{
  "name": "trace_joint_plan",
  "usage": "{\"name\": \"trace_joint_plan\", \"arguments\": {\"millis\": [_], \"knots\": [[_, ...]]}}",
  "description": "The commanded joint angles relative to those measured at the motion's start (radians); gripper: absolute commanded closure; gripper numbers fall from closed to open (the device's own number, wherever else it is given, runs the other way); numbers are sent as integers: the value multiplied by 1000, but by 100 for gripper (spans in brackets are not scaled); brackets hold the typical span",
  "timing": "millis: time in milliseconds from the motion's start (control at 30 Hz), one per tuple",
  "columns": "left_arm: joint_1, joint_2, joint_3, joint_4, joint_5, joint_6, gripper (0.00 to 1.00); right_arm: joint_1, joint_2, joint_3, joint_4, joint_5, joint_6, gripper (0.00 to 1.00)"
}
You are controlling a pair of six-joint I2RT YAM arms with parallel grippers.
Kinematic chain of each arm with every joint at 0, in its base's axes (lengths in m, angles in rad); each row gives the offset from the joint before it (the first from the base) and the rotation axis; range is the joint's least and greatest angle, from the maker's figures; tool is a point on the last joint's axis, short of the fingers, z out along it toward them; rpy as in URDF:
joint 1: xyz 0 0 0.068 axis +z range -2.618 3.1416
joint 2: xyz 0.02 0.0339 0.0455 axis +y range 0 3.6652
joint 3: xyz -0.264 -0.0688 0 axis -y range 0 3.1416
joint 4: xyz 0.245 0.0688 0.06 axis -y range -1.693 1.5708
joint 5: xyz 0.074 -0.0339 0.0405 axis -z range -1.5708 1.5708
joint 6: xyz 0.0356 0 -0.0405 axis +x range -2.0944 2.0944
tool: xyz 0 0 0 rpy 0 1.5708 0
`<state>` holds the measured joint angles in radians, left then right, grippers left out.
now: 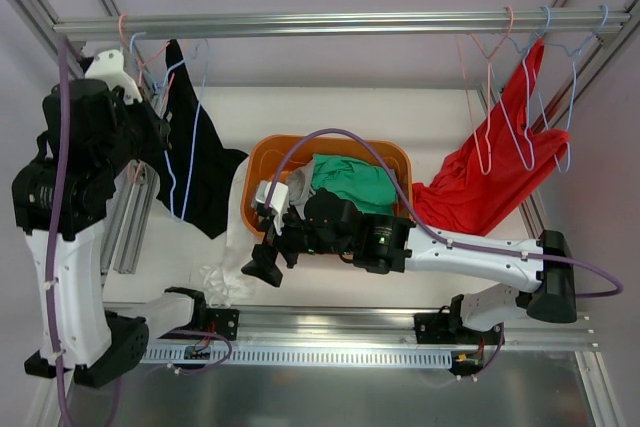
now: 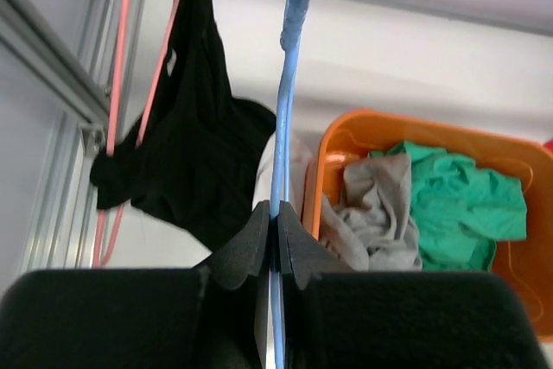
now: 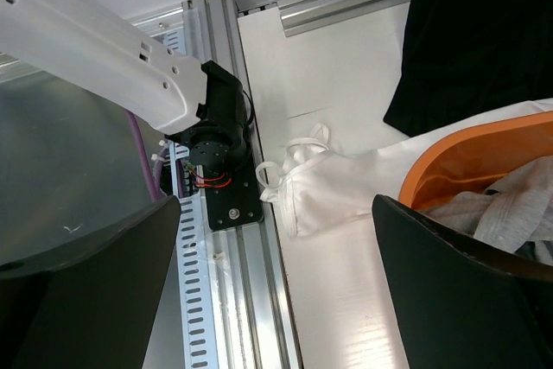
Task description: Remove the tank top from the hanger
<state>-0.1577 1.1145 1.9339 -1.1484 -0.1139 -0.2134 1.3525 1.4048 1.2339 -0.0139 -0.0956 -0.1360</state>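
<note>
The white tank top (image 1: 222, 282) lies crumpled on the table by the near rail, its straps (image 3: 298, 149) loose and its body (image 3: 346, 187) running up to the orange basket. A bare blue hanger (image 2: 285, 110) is off the top bar (image 1: 340, 23). My left gripper (image 2: 276, 222) is shut on the hanger's wire, high at the left (image 1: 150, 112). My right gripper (image 3: 276, 213) is open with nothing between its fingers. It hovers well above the table beside the tank top (image 1: 265, 267).
A black garment (image 1: 195, 167) hangs on a pink hanger (image 2: 117, 101) next to the blue one. The orange basket (image 1: 330, 140) holds green and grey clothes. A red garment (image 1: 480, 187) hangs on hangers at the right. The aluminium rail (image 3: 259, 300) runs along the near edge.
</note>
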Motion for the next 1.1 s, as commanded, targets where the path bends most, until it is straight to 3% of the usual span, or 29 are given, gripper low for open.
{"name": "trace_joint_plan", "arguments": {"millis": [0, 200, 400, 567, 1067], "knots": [[-5, 154, 118, 10, -33, 43, 100, -1, 3, 9, 19, 36, -19, 1], [-5, 378, 379, -4, -62, 78, 100, -12, 14, -14, 19, 36, -10, 0], [-3, 505, 439, -4, -124, 97, 100, -13, 6, -42, 22, 10, 4, 1], [-5, 553, 407, -5, -112, 101, 100, -12, 10, -70, 58, -32, 19, 0], [-5, 432, 252, -19, -55, 115, 100, -10, 40, -53, 81, -72, 27, 1]]}}
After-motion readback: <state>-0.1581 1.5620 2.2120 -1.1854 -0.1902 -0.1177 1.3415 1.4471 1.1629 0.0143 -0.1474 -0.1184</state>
